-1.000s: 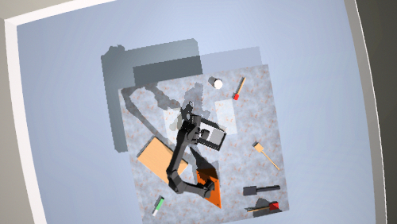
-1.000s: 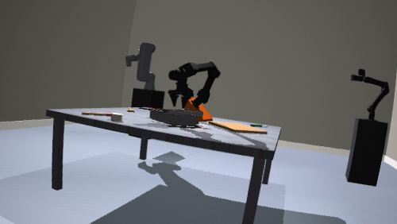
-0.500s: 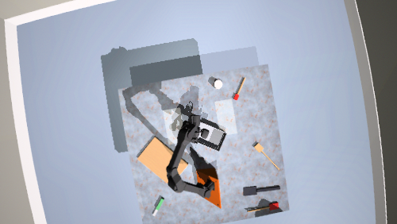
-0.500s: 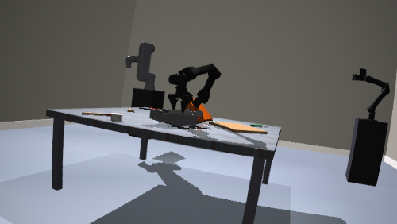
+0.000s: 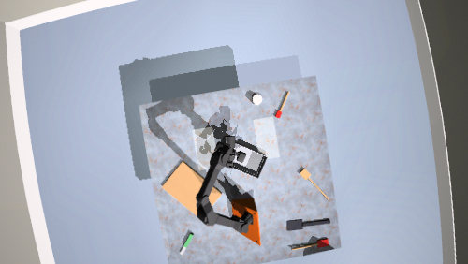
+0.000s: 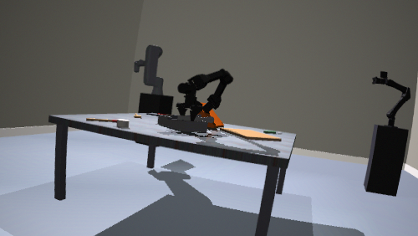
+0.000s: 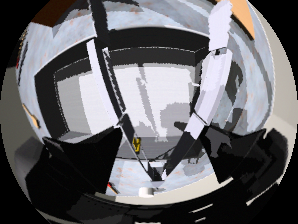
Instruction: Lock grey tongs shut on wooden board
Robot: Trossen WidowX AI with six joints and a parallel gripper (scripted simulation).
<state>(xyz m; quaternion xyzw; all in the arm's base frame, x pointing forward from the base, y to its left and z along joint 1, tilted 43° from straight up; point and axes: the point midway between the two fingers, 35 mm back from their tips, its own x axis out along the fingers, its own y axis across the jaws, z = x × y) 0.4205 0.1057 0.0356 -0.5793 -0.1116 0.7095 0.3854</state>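
The grey tongs (image 7: 212, 85) lie spread in a V across the roasting tin (image 5: 263, 168) (image 6: 180, 123) (image 7: 45, 105). In the wrist view their hinge end is at the bottom centre and their arms run upward, wide apart. My gripper (image 6: 187, 116) (image 7: 161, 125) is open and points down over the tin. In the wrist view one finger shows on each outer side of the tongs, near the hinge end; whether they touch is unclear. The wooden board (image 5: 184, 184) (image 6: 251, 134) (image 7: 241, 14) lies flat beside the arm, with nothing seen on it. The arm hides much of the tongs in the top view.
The orange base plate (image 5: 255, 229) stands near the board. A white cup (image 5: 256, 98) (image 6: 122, 124) (image 7: 146, 191) stands beyond the tin. A red-headed tool (image 5: 279, 113), a wooden tool (image 5: 305, 173), a dark spatula (image 5: 295, 225) and a green marker (image 5: 187, 241) lie around.
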